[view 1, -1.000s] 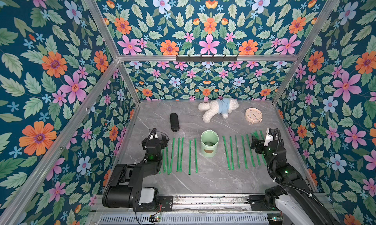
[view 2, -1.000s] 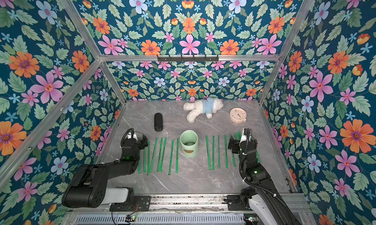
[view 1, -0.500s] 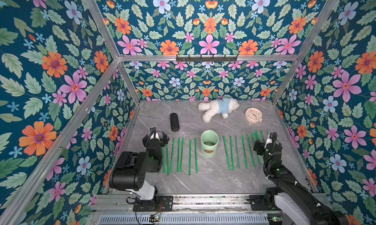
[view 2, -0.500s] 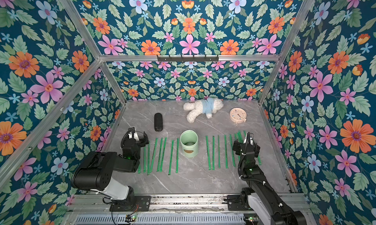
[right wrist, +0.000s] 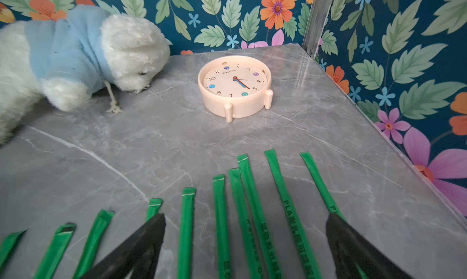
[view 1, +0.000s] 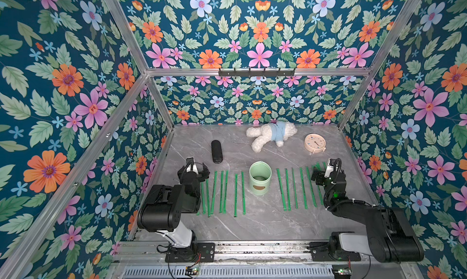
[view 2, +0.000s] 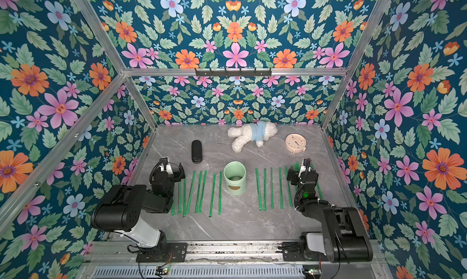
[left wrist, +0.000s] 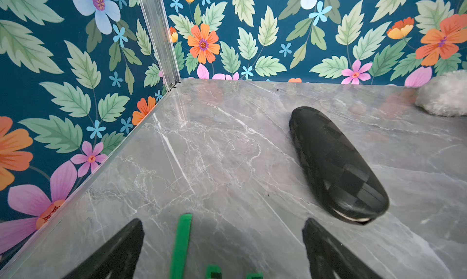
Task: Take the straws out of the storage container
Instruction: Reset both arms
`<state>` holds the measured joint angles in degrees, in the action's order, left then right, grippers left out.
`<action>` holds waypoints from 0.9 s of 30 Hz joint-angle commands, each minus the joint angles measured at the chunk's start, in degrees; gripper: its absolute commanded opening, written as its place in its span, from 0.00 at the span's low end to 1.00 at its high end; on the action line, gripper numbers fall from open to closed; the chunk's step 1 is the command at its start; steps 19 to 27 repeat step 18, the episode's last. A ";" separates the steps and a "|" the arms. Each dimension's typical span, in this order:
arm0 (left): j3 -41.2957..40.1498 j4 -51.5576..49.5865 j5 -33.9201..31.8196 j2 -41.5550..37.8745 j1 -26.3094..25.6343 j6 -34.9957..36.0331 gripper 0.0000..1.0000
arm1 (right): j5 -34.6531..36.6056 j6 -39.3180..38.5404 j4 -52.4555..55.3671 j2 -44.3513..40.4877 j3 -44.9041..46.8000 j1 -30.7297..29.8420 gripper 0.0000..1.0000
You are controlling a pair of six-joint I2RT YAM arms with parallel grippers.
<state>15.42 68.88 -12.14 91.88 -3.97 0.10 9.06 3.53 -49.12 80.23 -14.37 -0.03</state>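
In a top view, the cup (view 1: 260,179) stands upright mid-way across the table (view 1: 265,224), apparently empty, with straws (view 1: 236,192) flat in rows on both sides. The left gripper (view 1: 195,167) and right gripper (view 1: 325,170) hover over the outermost rows. Left wrist: jaws apart, gripping nothing. Right wrist: jaws wide, straws loose beneath. Looks done, so lift straight up and don't sweep the rows.

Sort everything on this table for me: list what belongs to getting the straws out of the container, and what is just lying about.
Belongs to the job:
straws, laid flat in rows on both sides of the container
storage container, upright between them

Just lying about:
black case
plush toy
clock
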 commanded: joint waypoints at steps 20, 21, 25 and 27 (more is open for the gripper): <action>1.58 -0.37 4.50 -0.03 2.15 -0.71 1.00 | -5.98 0.96 -3.92 2.83 -2.74 1.85 0.99; 1.58 -0.37 4.50 -0.03 2.15 -0.71 1.00 | -5.98 0.96 -3.92 2.83 -2.74 1.85 0.99; 1.58 -0.37 4.50 -0.03 2.15 -0.71 1.00 | -5.98 0.96 -3.92 2.83 -2.74 1.85 0.99; 1.58 -0.37 4.50 -0.03 2.15 -0.71 1.00 | -5.98 0.96 -3.92 2.83 -2.74 1.85 0.99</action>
